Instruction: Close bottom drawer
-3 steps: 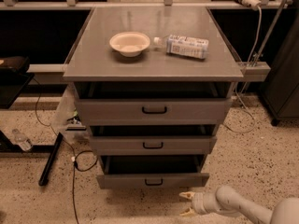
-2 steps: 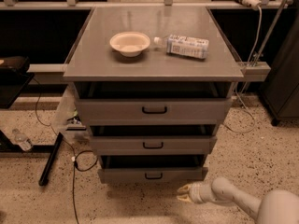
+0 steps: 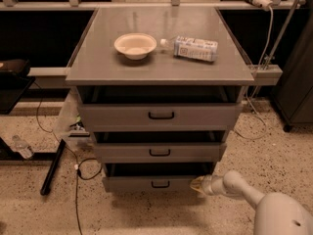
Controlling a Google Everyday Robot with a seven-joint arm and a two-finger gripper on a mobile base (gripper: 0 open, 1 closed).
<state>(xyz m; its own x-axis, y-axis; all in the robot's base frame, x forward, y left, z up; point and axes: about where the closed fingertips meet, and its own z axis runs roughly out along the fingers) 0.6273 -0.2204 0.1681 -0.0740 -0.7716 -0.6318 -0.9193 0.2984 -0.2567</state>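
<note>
We see the gripper low in the picture, at the end of the pale arm that comes in from about 4 o'clock. It is at the right end of the front of the bottom drawer, touching it or just beside it; we cannot tell which. Whether the gripper is wide or narrow we also cannot tell, and it does not seem to hold anything. The bottom drawer is the lowest of the three, under the middle drawer and the top drawer. A dark gap shows above its front, so we judge that it is not fully closed. From the gripper, the middle of the drawer front and its small black handle lie toward 9 o'clock. The long axis of the front runs from 9 to 3 o'clock. The drawer must travel toward 12 o'clock, into the cabinet, so we think the push should go square to the front. Because the contact is far to the right of the handle, the drawer could turn a little and jam. There is only one arm, so no choice of the nearer one. On the tabletop there are a pale bowl and a lying bottle. The bottle's label has some print, but we cannot read it. We find no other writing or brand.
</note>
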